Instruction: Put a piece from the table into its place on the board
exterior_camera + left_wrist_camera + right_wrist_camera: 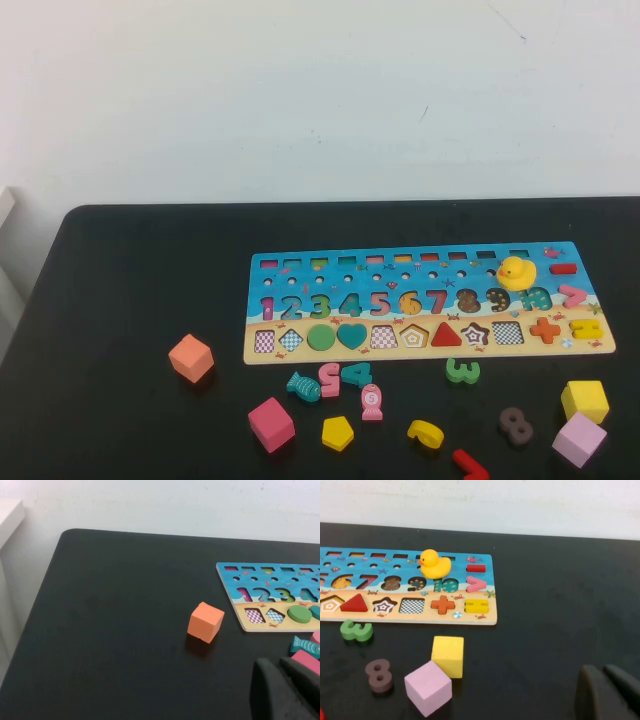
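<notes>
You are at the start: the yellow pentagon piece (pixel 338 432) lies untouched on the desk (pixel 120 300), low in the high view's centre, below the board (pixel 262 263). Neither arm shows there. The left gripper (pixel 285 690) sits at its wrist view's lower right, jaws shut and empty; the right gripper (pixel 607 692) likewise appears closed, holding nothing. Next, you would open one and lower it over the piece, then carry it to the empty pentagon slot (pixel 414 337).

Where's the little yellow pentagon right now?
In the high view, the pentagon lies on the table in front of the board, between the pink cube and the curved yellow number.
</notes>
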